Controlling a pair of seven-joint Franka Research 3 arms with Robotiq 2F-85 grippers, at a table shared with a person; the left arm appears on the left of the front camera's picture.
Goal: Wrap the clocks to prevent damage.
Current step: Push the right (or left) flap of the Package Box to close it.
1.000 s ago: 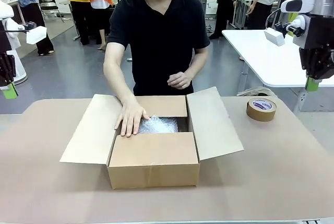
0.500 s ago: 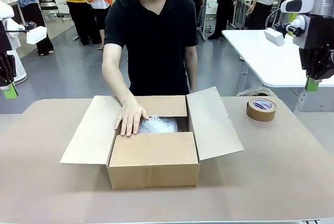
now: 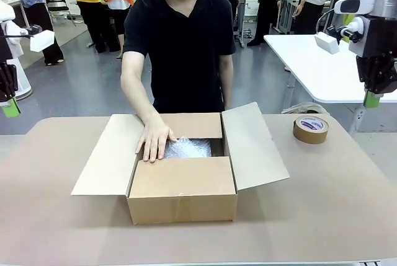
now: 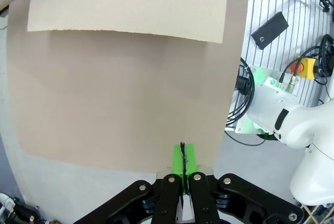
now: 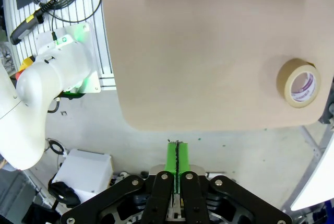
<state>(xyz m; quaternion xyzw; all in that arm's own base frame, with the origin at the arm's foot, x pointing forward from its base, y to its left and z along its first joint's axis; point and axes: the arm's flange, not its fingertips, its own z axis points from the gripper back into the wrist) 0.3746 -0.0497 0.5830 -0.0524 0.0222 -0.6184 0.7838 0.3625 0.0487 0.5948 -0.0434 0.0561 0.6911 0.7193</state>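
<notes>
You had both arms raised and well apart from the work. Your left gripper (image 3: 10, 108) hung at the left edge of the front view, off the table's (image 3: 322, 198) left end; its green pads were clenched flat together with nothing between them. Your right gripper (image 3: 371, 100) hung at the right edge, above and beyond the roll of brown tape (image 3: 311, 129); its pads were likewise pressed tight on nothing.

The cardboard box (image 3: 183, 185) sat in the middle of the table; its left flap (image 3: 108, 154) and right flap (image 3: 251, 148) were spread outward; the near flap (image 3: 183, 178) was folded down over the front half of the opening. The bubble wrap (image 3: 189, 148) lay inside the box, in the gap behind that near flap; what it enclosed was hidden, so you could not have told from here.

The person's hand (image 3: 155, 139) lay flat, palm down, at the left side of the opening, with the fingertips on the near flap's edge and just beside the wrap; the other arm hung at the person's side. The tape roll lay flat near the table's far right corner, well apart from the box.
</notes>
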